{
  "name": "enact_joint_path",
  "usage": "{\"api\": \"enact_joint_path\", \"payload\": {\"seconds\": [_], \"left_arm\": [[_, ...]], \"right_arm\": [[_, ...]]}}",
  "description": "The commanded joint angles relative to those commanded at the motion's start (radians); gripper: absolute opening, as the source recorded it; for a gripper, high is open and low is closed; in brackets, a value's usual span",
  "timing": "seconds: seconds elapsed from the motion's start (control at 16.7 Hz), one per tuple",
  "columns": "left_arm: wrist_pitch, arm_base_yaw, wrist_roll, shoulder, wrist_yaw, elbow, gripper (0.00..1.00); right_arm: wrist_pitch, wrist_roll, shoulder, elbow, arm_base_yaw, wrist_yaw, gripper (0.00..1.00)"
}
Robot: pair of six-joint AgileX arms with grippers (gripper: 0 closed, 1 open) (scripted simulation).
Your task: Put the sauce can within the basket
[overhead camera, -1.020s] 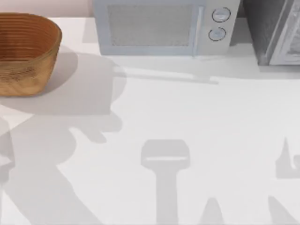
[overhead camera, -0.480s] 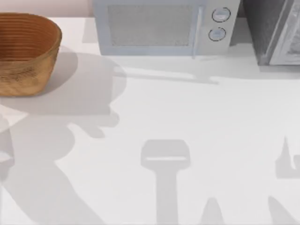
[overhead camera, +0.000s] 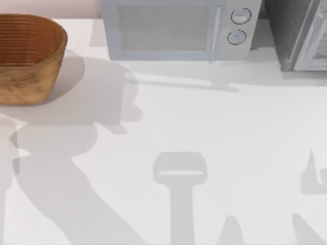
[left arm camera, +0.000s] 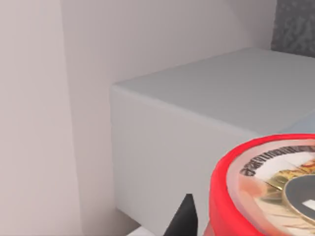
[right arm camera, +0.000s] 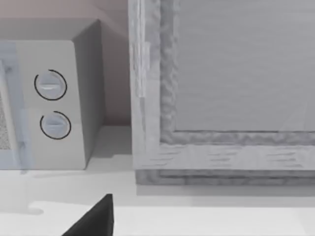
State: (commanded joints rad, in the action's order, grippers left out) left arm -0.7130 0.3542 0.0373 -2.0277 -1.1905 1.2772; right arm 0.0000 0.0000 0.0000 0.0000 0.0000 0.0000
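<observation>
The sauce can (left arm camera: 268, 189), red with a yellow label and a silver top, shows very close in the left wrist view. My left gripper (left arm camera: 246, 231) is shut on it, with one black fingertip (left arm camera: 183, 219) beside its red rim. The can hangs high, level with the top of the microwave (left arm camera: 197, 128). The basket (overhead camera: 25, 56), tan woven wicker with an orange-brown inside, stands at the table's back left in the top view. A dark part of my right gripper (right arm camera: 93, 220) shows low in the right wrist view, facing the back right of the table.
A white microwave (overhead camera: 176, 28) stands along the back edge beside the basket. A grey cabinet (overhead camera: 301, 33) stands at the back right. Arm shadows lie across the white table (overhead camera: 219, 127) at left and front.
The large arm shadow on the left of the table has slid to the right and towards the back. The basket and microwave have not moved.
</observation>
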Motion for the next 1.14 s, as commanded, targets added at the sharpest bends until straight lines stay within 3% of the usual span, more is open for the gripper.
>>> {"api": "enact_joint_path", "payload": {"seconds": [0.78, 1.14], "left_arm": [[0.0, 0.0, 0.0, 0.0, 0.0, 0.0, 0.98], [0.0, 0.0, 0.0, 0.0, 0.0, 0.0, 1.0]], "right_arm": [[0.0, 0.0, 0.0, 0.0, 0.0, 0.0, 1.0], [0.0, 0.0, 0.0, 0.0, 0.0, 0.0, 1.0]]}}
